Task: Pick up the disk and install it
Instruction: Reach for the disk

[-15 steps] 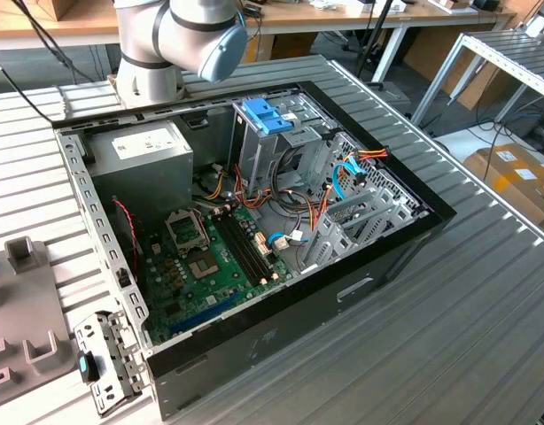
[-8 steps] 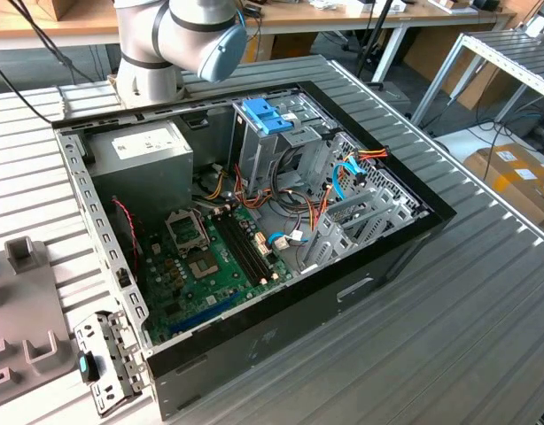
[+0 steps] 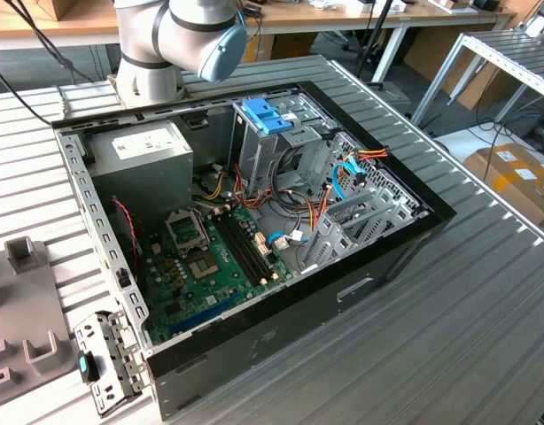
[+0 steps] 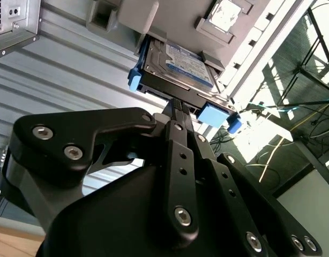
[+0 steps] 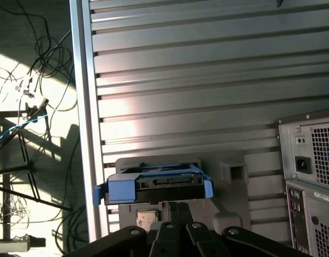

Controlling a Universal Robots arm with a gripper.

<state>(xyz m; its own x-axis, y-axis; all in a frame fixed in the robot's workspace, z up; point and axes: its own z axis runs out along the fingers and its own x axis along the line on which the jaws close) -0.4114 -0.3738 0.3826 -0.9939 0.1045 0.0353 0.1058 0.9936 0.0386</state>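
Disk: the disk (image 4: 178, 64) sits over a grey fixture (image 4: 137, 16), with a blue tab of its carrier frame at each corner nearest the arm.
Pincer: the gripper (image 4: 178, 106) is narrow, its tips close together against the middle of the disk's near edge, between the two blue tabs. I cannot tell whether they pinch part of the frame.
Exterior view, left to right: the grey fixture (image 3: 24, 301); the open computer case (image 3: 281, 328) holding the power supply (image 3: 143, 150), the motherboard (image 3: 210, 266) and a drive cage topped by a blue bracket (image 3: 265, 115); the ribbed metal table (image 3: 449, 336). The robot arm (image 3: 179, 35) rises behind the case.
Second wrist view: the disk's flat labelled face, and a processor chip (image 4: 227, 13) on the fixture beyond it.
First wrist view: the disk (image 5: 154, 184) end-on, the gripper (image 5: 176, 206) just beside it, and the case's rear (image 5: 309, 176) with vent grille and power socket.
Writing: the disk's white label carries blue print, too small to read.
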